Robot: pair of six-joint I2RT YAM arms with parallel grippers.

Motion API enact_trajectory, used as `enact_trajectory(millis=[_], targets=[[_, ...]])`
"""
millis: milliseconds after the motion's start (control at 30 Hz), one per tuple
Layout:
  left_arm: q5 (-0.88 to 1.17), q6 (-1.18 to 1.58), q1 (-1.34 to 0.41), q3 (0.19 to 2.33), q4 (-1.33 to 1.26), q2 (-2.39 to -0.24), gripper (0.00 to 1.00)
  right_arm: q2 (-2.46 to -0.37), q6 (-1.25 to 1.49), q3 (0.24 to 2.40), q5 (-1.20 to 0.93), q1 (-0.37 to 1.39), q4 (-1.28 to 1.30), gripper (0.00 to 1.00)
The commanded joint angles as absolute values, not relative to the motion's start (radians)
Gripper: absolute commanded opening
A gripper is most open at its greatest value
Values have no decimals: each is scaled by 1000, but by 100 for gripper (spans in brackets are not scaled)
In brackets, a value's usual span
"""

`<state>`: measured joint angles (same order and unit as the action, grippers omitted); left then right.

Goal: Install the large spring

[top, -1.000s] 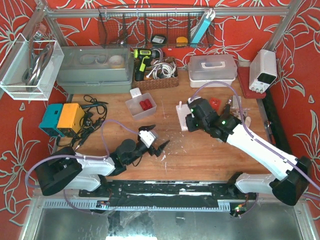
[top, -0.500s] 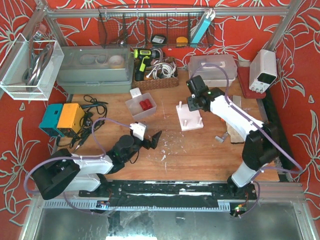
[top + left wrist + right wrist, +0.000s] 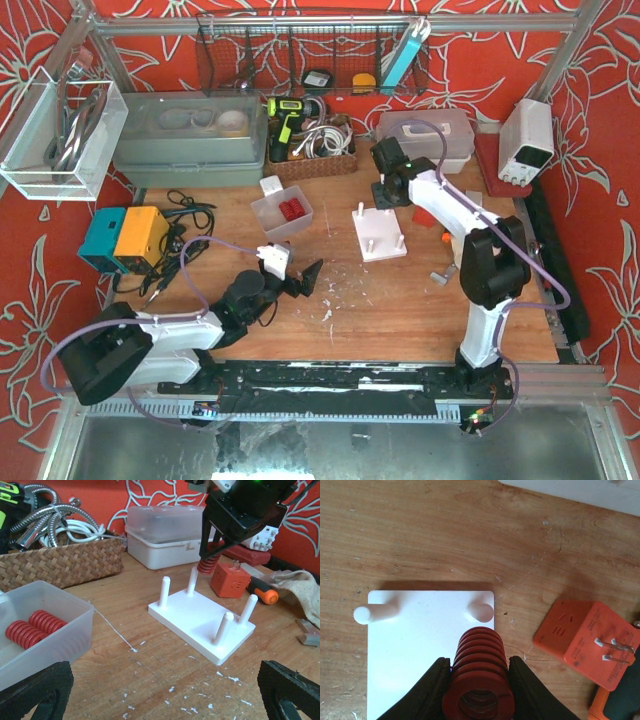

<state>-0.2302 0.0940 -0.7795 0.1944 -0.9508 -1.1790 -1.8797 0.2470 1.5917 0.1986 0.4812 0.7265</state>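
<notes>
While the left claw (image 3: 300, 278) rests spread and empty at the near left of the wooden desk (image 3: 400, 300), the right arm has swung up to the far side of the white plastic peg board (image 3: 200, 622). The right claw (image 3: 478, 662) now grips the large red coil spring (image 3: 479, 690) just above the board's far right peg (image 3: 480, 612). It is not yet threaded on, so lowering it probably remains.

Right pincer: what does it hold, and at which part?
A red spring, clamped by the right pincer on opposite sides of its upper coils. The left pincer holds nothing.
</notes>
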Motion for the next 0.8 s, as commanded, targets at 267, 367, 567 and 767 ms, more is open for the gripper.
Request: enact_trajectory(millis=[267,367,567,767], targets=[[-210,89,-778,185,-965,-1149,100,-1952,248,1713,187,456,784,0],[-209,86,-777,184,-967,-1149,100,-1968,246,1730,191,450,805,0],[-201,81,-778,183,-973,-1151,100,-1984,244,1742,196,440,814,0],[-192,73,-778,183,-978,-1156,100,-2015,238,1748,164,435,795,0]])
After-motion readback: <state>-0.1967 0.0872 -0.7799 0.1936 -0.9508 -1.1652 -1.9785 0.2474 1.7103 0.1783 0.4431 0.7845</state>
